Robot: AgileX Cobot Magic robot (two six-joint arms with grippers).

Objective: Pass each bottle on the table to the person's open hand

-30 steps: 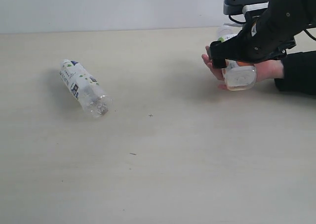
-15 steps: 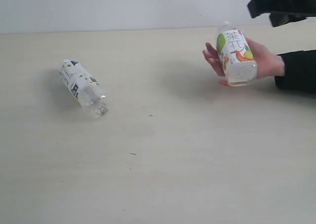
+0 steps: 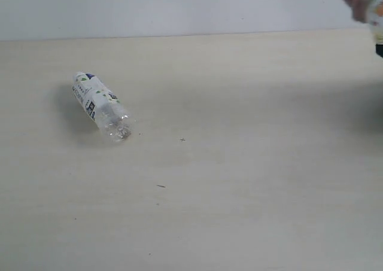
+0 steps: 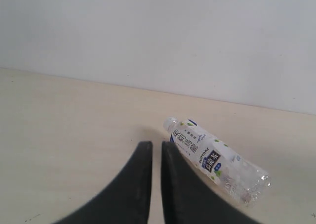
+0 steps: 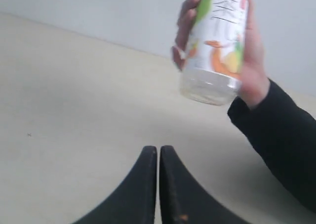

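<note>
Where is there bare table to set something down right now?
Nearly all of the table is bare: the middle, near side and right, from the white dark-print bottle lying at left across to the right edge. Only other occupant: the person's hand holding the orange-fruit bottle up at far right.

The left pincer (image 4: pixel 155 146) and right pincer (image 5: pixel 158 149) each show two matte black fingers, broad at the base and curving up to slim tips. One right finger carries a small orange fleck. The person's hand (image 5: pixel 254 66) is bare and light-skinned, with a black sleeve (image 5: pixel 281 130) at the wrist.
</note>
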